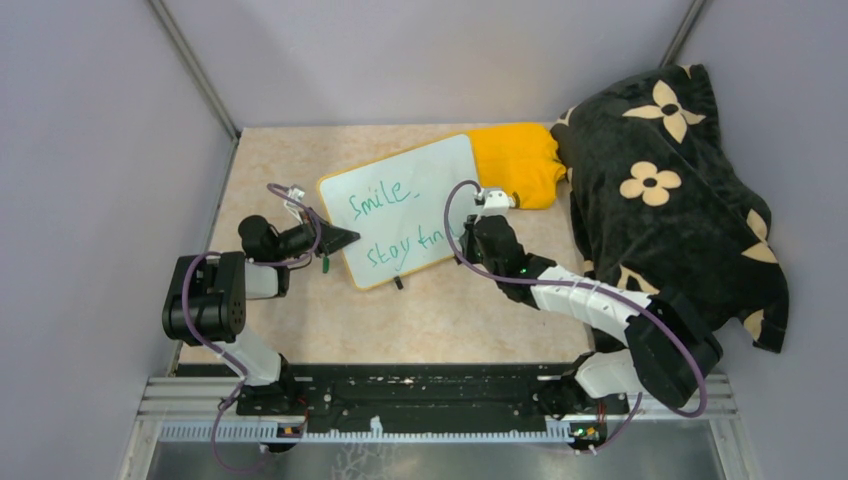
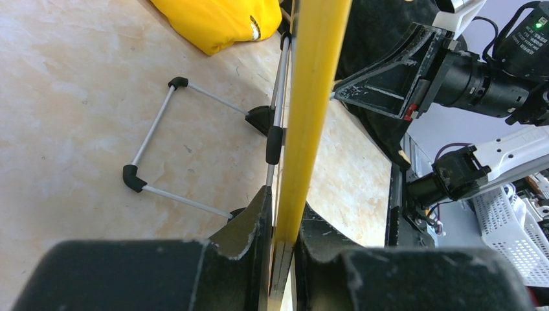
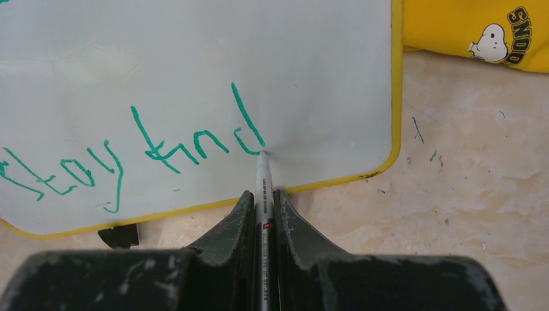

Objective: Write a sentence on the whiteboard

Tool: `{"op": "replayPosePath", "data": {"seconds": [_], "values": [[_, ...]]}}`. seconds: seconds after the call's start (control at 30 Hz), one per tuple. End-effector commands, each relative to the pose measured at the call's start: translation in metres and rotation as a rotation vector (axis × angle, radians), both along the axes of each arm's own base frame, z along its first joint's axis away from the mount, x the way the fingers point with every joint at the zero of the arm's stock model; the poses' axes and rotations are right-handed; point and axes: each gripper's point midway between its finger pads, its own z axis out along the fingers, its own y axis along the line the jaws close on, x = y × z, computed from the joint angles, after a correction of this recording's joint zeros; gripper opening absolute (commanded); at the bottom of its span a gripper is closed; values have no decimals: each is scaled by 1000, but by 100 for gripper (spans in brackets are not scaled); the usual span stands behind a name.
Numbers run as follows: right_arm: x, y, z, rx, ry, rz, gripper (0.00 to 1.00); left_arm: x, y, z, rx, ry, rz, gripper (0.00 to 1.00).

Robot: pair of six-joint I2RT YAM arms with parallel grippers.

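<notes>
The whiteboard (image 1: 425, 180) stands tilted at mid table, white with a yellow rim. The sentence is in green: "Smile" (image 1: 378, 198) above a second line (image 1: 405, 247), which the right wrist view (image 3: 129, 152) shows reading about "stay kind". My left gripper (image 1: 342, 238) is shut on the board's left edge; in the left wrist view the yellow rim (image 2: 311, 97) runs between its fingers (image 2: 285, 223). My right gripper (image 1: 468, 238) is shut on a grey marker (image 3: 262, 184). The marker's tip touches the board at the foot of the last letter.
A folded yellow cloth (image 1: 520, 160) lies behind the board's right end. A black blanket with cream flowers (image 1: 670, 190) fills the right side. The board's wire stand (image 2: 165, 142) rests on the table behind it. A black clip foot (image 3: 120, 234) sits under the bottom rim.
</notes>
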Motion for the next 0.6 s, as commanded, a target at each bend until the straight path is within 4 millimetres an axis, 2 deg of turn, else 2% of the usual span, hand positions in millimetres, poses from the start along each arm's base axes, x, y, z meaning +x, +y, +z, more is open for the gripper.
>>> {"op": "replayPosePath", "data": {"seconds": [0.0,0.33,0.57], "values": [[16,-8,31,48,-77,-66,0,3,-2,8,14,-61,-20,20],[16,-6,37,65,-86,-54,0,3,-2,9,14,-63,-20,20],[-2,-9,42,107,-76,-19,0,3,-2,9,15,-63,-19,20]]}}
